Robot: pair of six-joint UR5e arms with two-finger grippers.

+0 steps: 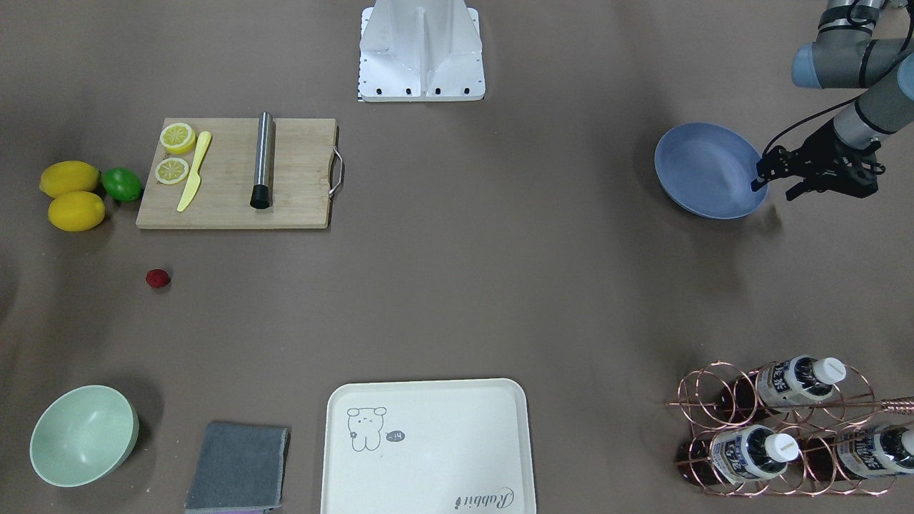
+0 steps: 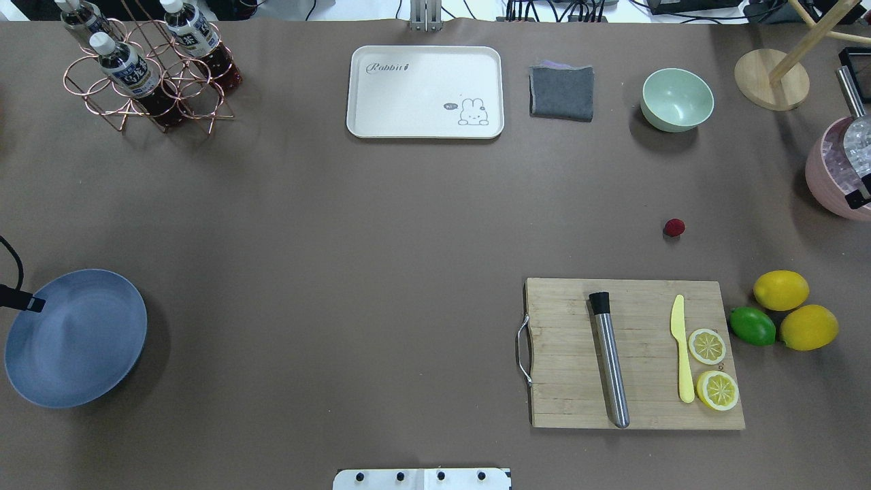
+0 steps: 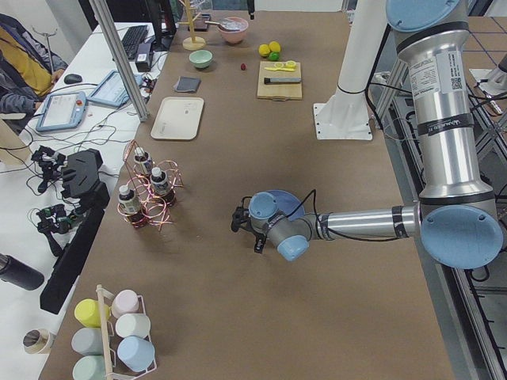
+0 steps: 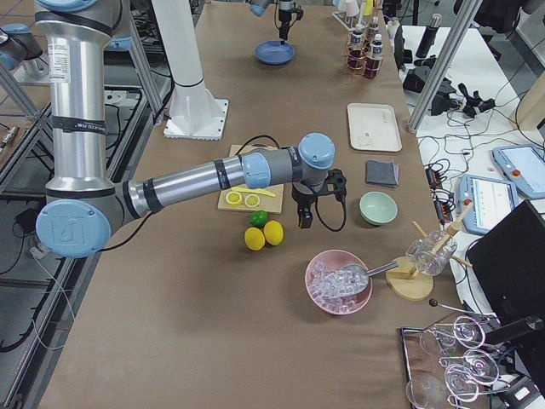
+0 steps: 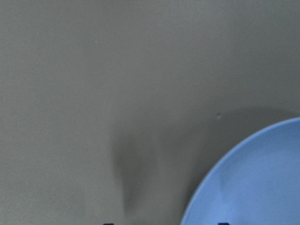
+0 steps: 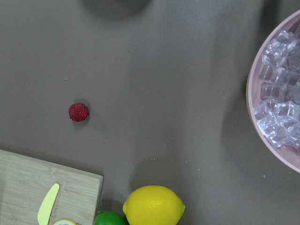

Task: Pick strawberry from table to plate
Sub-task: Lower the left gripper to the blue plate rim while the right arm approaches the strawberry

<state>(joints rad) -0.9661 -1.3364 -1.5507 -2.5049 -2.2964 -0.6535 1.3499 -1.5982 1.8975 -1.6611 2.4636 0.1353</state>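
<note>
The strawberry (image 1: 158, 278) (image 2: 674, 227) (image 6: 78, 112), small and dark red, lies on the brown table (image 1: 500, 285) just off a corner of the cutting board. The blue-grey plate (image 1: 703, 168) (image 2: 75, 340) (image 5: 253, 187) rests far across the table and holds nothing. My left gripper (image 1: 773, 191) (image 5: 166, 224) is open at the plate's rim, one finger over the plate and one outside it. My right gripper (image 4: 305, 215) hangs over the table beside the lemons, and it is open. Its wrist view looks down on the strawberry and shows no fingers.
A wooden cutting board (image 1: 235, 175) carries a metal rod, a yellow knife and two lemon slices. Two lemons (image 1: 71, 196) and a lime (image 1: 122, 183) lie beside it. A pink bowl of ice (image 6: 281, 93), green bowl (image 1: 82, 435), grey cloth (image 1: 239, 467), cream tray (image 1: 428, 446) and bottle rack (image 1: 785, 428) line the table's edges.
</note>
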